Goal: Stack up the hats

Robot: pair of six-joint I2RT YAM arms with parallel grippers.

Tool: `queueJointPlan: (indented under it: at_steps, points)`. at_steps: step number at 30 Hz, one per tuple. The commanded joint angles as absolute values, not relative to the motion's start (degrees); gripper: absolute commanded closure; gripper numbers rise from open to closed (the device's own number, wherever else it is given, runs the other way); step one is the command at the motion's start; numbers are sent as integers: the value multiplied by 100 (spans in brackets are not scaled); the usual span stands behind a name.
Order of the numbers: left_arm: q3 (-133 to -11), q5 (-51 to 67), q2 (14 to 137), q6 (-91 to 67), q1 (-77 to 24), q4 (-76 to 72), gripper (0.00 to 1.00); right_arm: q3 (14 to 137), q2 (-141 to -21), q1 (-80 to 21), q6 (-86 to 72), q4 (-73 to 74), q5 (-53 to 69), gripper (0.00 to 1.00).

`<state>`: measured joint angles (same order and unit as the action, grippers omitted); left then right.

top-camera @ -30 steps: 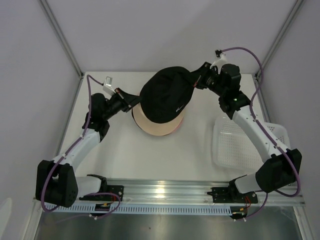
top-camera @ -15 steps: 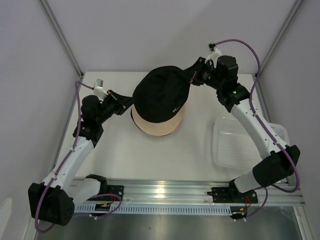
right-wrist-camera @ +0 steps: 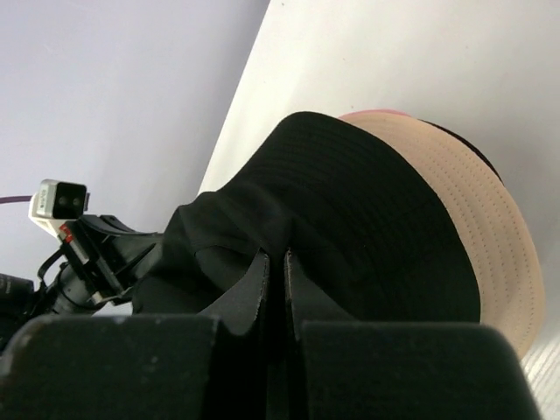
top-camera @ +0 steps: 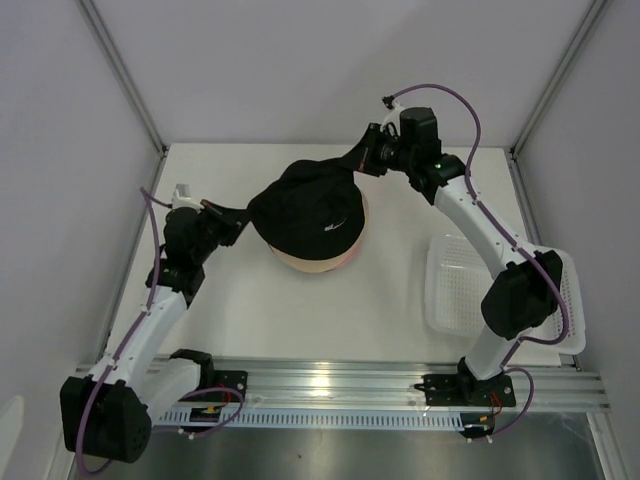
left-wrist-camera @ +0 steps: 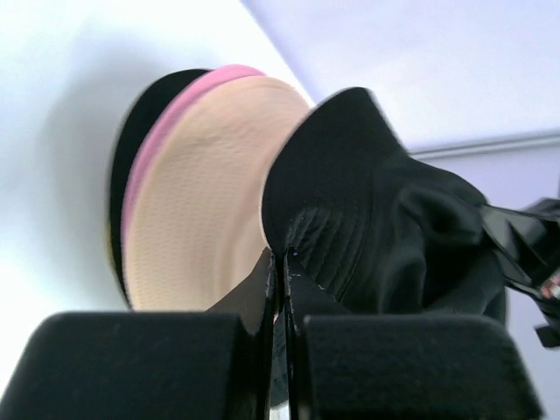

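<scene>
At centre of the overhead view, a black bucket hat [top-camera: 305,205] hangs stretched between the two grippers, over a stack of hats [top-camera: 312,260] on the white table [top-camera: 250,310]; whether it touches the stack cannot be told. It is soft, creased fabric with a round crown and a small white mark on its side.

The left gripper [left-wrist-camera: 282,258] has its jaws pressed together on the stitched brim edge at the hat's left. The right gripper [right-wrist-camera: 276,258] has its jaws clamped on a fold of the same black cloth at the hat's upper right.

The stack shows three round, floppy brims nested as layers: a beige hat [left-wrist-camera: 201,192] uppermost, a pink hat [left-wrist-camera: 144,166] under it, and a dark hat [left-wrist-camera: 129,140] lowest.

At right of the frame, well apart from the stack, lies a white basket [top-camera: 460,290]. It is rectangular plastic with rounded corners, its gridded floor showing, and the right arm crosses over its right side.
</scene>
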<state>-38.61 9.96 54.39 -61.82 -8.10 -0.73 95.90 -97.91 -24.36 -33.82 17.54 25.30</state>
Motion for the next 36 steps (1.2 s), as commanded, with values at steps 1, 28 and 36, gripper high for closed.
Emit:
queueJointPlan:
  at_steps: [1,28,36]
  points:
    - [-3586,53,5764,-6258,-598,325,99,9949,-9887,-2338,-3129,1758,2285,100]
    - [-3032,1529,6767,-4992,-764,-2083,100,6690,-8473,-1485,-4649,-430,2962,11]
    - [-3138,1529,6926,-5010,-940,-2083,99,6513,-8675,-1696,-4720,-1151,3146,20]
